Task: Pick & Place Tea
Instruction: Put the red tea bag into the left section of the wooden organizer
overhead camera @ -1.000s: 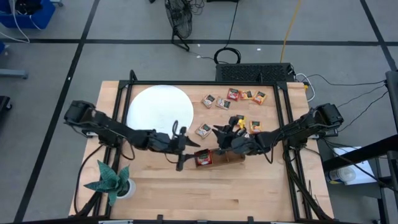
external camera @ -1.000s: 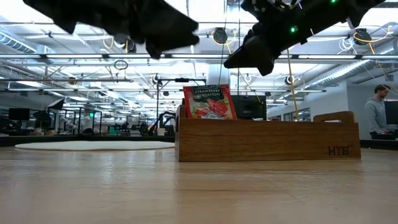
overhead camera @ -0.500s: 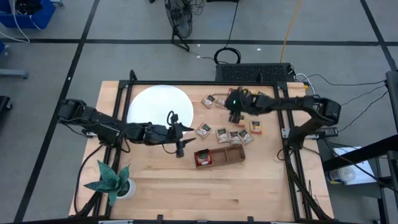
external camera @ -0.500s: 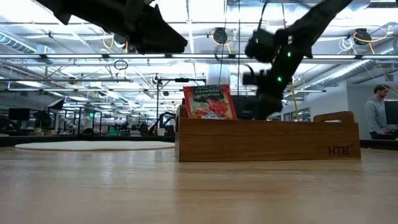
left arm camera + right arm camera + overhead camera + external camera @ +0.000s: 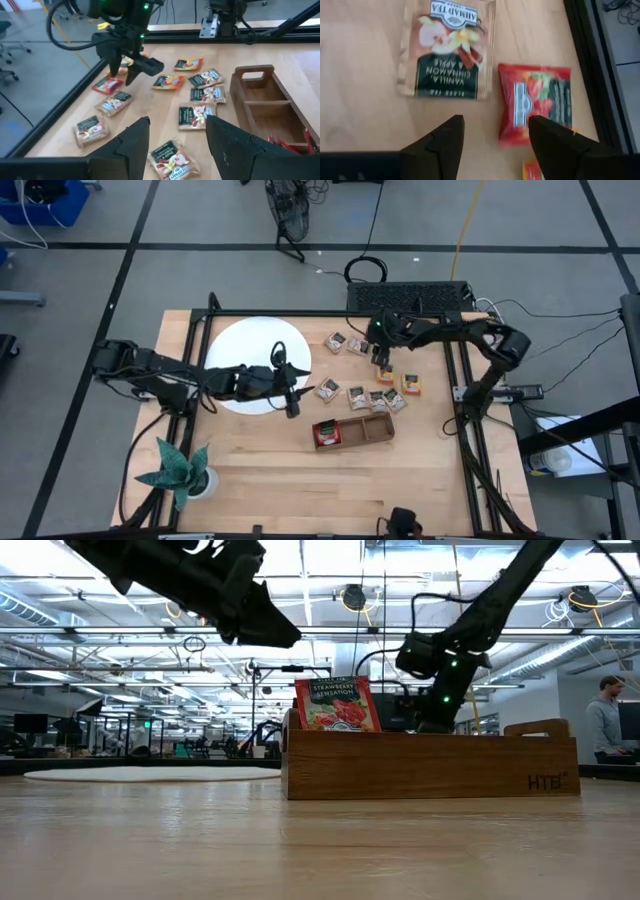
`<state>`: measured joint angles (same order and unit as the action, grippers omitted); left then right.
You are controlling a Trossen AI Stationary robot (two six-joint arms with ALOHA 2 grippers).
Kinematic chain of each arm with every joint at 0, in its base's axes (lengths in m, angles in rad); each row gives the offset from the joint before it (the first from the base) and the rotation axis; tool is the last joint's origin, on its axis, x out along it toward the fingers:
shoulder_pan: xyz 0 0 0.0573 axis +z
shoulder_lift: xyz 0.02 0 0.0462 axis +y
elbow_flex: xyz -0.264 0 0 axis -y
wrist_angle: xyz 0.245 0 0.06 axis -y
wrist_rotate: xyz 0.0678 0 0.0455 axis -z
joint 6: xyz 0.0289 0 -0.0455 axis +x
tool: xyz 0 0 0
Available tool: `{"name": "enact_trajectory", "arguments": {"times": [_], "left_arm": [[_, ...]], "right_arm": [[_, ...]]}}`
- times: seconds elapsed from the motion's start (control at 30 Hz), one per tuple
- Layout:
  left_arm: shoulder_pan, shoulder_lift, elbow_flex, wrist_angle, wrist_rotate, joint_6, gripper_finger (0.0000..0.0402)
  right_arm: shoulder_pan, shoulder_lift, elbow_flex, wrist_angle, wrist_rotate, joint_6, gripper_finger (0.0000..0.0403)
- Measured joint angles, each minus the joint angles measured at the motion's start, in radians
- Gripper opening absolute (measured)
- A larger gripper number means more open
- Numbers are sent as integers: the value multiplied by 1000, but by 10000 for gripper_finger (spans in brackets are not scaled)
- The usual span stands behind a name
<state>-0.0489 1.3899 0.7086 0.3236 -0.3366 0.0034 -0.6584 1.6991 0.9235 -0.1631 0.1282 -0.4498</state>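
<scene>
Several tea sachets lie flat on the wood at the far right: beige ones with dark green labels (image 5: 447, 47), a red one (image 5: 535, 102), and more (image 5: 355, 395) near the wooden tray (image 5: 375, 428). One red sachet (image 5: 335, 705) stands upright in the tray's left compartment. My right gripper (image 5: 380, 360) hovers open above the far sachets, pointing steeply down; in its wrist view (image 5: 495, 125) the red sachet lies just ahead of one finger. My left gripper (image 5: 297, 387) hangs open and empty at the right rim of the white disc (image 5: 245, 345), facing the sachets (image 5: 175, 125).
A green paper plant in a white pot (image 5: 180, 470) stands at the near left corner. The black frame rail (image 5: 592, 65) runs close beside the far-right sachets. Bare wood (image 5: 380, 490) lies in front of the tray. A person (image 5: 605, 725) stands far off in the room.
My right gripper has swung from above the tray toward the table's far edge, sunk lower and tipped steeply down over the far sachets. My left gripper has drifted from beside the tray toward the far edge, onto the disc's rim, and turned a little.
</scene>
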Motion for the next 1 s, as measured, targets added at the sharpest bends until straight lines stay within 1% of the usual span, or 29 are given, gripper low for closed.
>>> {"name": "enact_trajectory", "arguments": {"times": [0.1,0.3,0.4,0.47,0.57,0.67,0.87,0.93,1.0], "left_arm": [[8,0,0,-8,5,-11,198],[9,0,0,-27,5,-20,198],[9,0,0,-50,10,-32,198],[9,0,0,-64,21,-39,198],[9,0,0,-72,22,-40,198],[9,0,0,-81,22,-42,198],[9,0,0,-90,24,-52,198],[9,0,0,-95,24,-61,198],[9,0,0,-96,24,-69,198]], "right_arm": [[-6,55,65,-21,2,-8,204],[-35,180,214,-170,5,-15,203],[-43,220,247,-230,4,-10,199],[-43,228,249,-247,3,-10,189],[-45,229,248,-273,7,-12,160],[-49,231,247,-289,5,-16,121],[-62,232,246,-291,0,-45,17],[-59,232,246,-291,5,-67,10],[-38,228,245,-291,39,-81,7]]}}
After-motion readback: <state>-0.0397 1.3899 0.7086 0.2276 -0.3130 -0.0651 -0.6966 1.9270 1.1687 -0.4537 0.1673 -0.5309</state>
